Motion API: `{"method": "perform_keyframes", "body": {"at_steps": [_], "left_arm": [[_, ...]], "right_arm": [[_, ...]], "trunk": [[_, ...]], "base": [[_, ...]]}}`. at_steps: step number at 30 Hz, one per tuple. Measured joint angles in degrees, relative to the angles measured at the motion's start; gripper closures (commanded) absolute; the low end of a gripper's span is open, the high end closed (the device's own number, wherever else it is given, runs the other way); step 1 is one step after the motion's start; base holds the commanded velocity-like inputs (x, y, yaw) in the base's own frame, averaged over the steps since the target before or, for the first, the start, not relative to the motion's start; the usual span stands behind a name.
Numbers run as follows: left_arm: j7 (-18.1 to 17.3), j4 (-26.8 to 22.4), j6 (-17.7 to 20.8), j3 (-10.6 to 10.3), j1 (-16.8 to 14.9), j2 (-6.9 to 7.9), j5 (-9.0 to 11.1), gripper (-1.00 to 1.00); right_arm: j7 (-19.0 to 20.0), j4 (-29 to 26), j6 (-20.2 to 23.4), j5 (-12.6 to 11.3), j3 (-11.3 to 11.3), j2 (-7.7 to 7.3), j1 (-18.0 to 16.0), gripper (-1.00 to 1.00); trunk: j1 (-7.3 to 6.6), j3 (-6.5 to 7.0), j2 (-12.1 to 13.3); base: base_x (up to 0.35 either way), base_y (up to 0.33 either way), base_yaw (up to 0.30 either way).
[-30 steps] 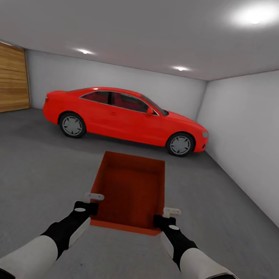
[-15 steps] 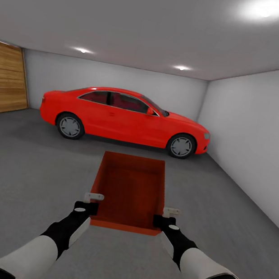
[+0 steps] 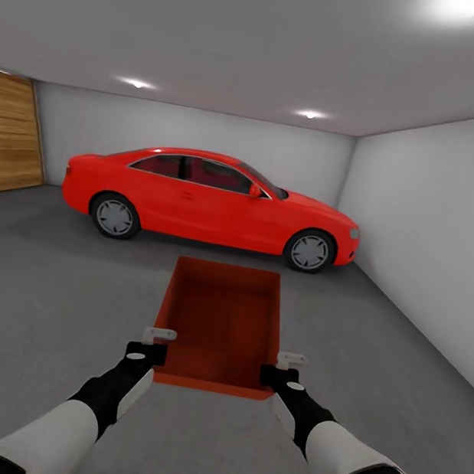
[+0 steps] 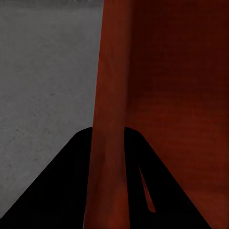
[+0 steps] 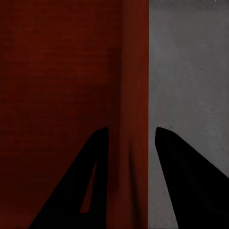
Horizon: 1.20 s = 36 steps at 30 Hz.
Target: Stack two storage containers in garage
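So only my left gripper is clamped on one storage container (image 3: 223, 326), carried out in front of me over the floor (image 3: 40, 296). My left gripper (image 3: 156, 347) pinches the near end of the bin's left wall, my right gripper (image 3: 279, 370) loosely straddles the near end of the right wall. In the left wrist view the wall (image 4: 112, 119) runs straight between my dark fingers (image 4: 71, 191), one inside the bin and one outside; same in the right wrist view, wall (image 5: 134, 119) between the fingers (image 5: 186, 186). The bin is open-topped, looks empty, and sits level between my forearms.

What just changed: the grip and the bin sit the same in my view as a second ago, but the garage has slid. The red car (image 3: 212, 203) ahead has spread wider toward the left, the plank door (image 3: 5, 138) on the left wall shows less, and the ceiling lamp at top right has crept up to the picture's edge. So it's my base moving, rolling forward with a slight turn, not the bin.

For the task, I judge the carry is nearly done: I'm inside the garage, grey concrete all around. I see no second container, so I can't tell whether this one goes down first or stacks.
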Motion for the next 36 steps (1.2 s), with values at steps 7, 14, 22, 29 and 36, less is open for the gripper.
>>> {"method": "perform_keyframes", "body": {"at_steps": [7,14,22,29,36], "left_arm": [[0.00,-0.01,0.08,0.01,0.00,0.00,-0.02,1.00],[0.00,0.02,0.07,0.02,0.00,-0.01,-0.02,1.00],[0.02,0.08,0.07,0.09,0.00,-0.05,-0.02,1.00],[0.01,0.08,0.01,0.11,0.00,-0.06,0.00,1.00],[0.04,0.07,-0.03,0.14,0.00,-0.08,0.00,1.00]], "right_arm": [[0.00,-0.01,0.07,0.00,0.01,0.00,0.00,1.00],[0.00,0.00,0.08,0.00,0.01,0.00,0.00,1.00],[0.00,-0.04,0.16,-0.06,0.11,-0.04,0.00,1.00],[0.00,-0.07,0.16,-0.03,0.10,-0.04,0.00,1.00],[0.01,-0.13,0.17,-0.04,0.14,-0.07,0.00,1.00]], "trunk": [[0.00,0.00,0.00],[0.00,0.00,0.00],[0.00,0.00,0.00],[0.00,0.00,0.00],[0.00,0.00,0.00]], "base": [[0.321,0.000,0.000],[0.321,0.000,0.000],[0.321,0.000,0.000],[0.321,0.000,0.000],[0.321,0.000,0.000]]}}
